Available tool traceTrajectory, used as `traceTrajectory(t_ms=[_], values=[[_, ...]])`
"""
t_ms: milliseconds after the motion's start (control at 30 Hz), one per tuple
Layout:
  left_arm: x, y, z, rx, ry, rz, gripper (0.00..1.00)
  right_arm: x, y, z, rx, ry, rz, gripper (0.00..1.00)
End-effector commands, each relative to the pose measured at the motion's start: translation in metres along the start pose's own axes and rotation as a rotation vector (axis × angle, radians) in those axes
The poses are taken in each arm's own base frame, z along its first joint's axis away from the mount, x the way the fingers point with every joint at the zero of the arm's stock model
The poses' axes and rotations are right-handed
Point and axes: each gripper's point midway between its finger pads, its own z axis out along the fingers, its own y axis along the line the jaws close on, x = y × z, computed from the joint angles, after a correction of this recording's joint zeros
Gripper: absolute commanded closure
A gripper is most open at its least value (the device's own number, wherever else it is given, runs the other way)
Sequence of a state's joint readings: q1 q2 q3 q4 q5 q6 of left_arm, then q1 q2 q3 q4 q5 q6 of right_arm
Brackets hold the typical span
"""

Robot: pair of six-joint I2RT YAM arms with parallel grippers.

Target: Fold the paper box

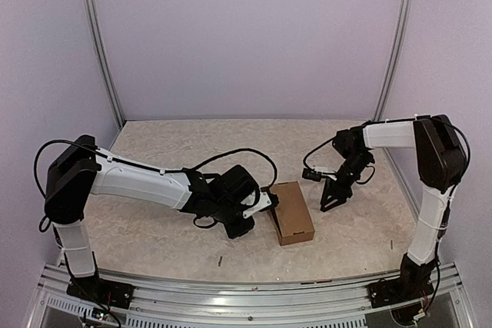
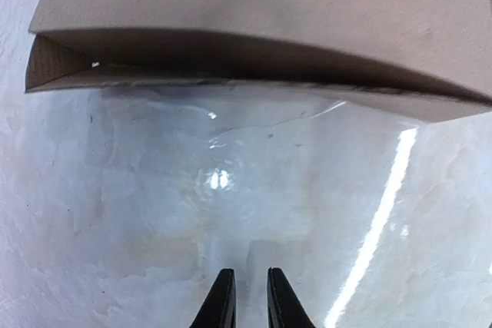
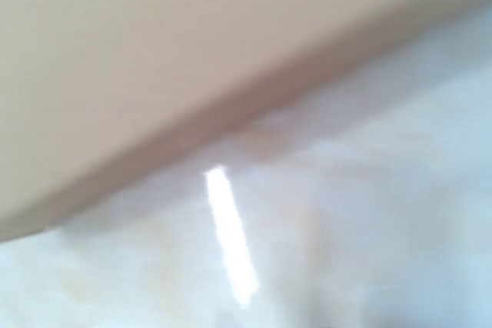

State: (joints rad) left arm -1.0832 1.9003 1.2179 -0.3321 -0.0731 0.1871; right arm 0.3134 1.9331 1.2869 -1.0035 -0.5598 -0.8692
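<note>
The white-and-black left arm [image 1: 138, 178] is reaching low and way out toward the middle, forearm lying almost flat, wrist rolled sideways. Its black two-finger left gripper [image 2: 247, 301] is sitting barely parted, with just a thin slit between the tips and nothing in there. The white right arm [image 1: 430, 190] is standing tall, then bending over and dipping inward, with the black right gripper [image 1: 330, 201] pointing down. Its jaws are standing part open, though the wrist view's all blur.

We're looking at a pale marbled table [image 1: 154, 240], glossy and catching a bright streak of light [image 2: 377, 220]. Lilac walls [image 1: 246, 36] are closing it in, metal posts [image 1: 100, 44] are running up the back corners, and a silver rail [image 1: 254, 291] is edging the near side. A small dark speck [image 1: 220, 261] is lying just beyond it.
</note>
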Motion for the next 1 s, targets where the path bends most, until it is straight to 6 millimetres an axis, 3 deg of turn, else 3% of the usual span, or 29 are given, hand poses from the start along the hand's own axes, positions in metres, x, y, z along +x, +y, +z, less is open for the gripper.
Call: traceTrajectory(t_ms=[0,100,233,467,667,733,833,967], values=[[0.003,0.035,0.01,0.048,-0.059,-0.033,0.86,-0.008,-0.047,-0.006,0.129,0.028,-0.01,0.64],[-0.007,0.059,0.017,0.042,-0.085,-0.039,0.87,-0.021,-0.062,-0.004,0.132,0.006,-0.008,0.66],[-0.022,0.074,0.033,0.059,-0.103,-0.018,0.87,-0.037,-0.065,0.004,0.115,-0.006,-0.028,0.66],[-0.051,0.077,0.062,0.1,-0.14,0.029,0.88,-0.064,-0.048,0.028,0.053,-0.016,-0.069,0.66],[-0.092,0.078,0.077,0.114,-0.2,0.128,0.89,-0.112,-0.021,0.053,0.006,-0.031,-0.173,0.67],[-0.098,0.08,0.081,0.106,-0.198,0.15,0.89,-0.123,-0.017,0.052,-0.032,-0.049,-0.168,0.67],[-0.088,0.081,0.086,0.093,-0.168,0.152,0.89,-0.121,-0.019,0.045,-0.023,-0.054,-0.157,0.68],[-0.058,0.091,0.077,0.039,-0.11,0.115,0.89,-0.101,-0.02,0.032,-0.01,-0.058,-0.109,0.67]])
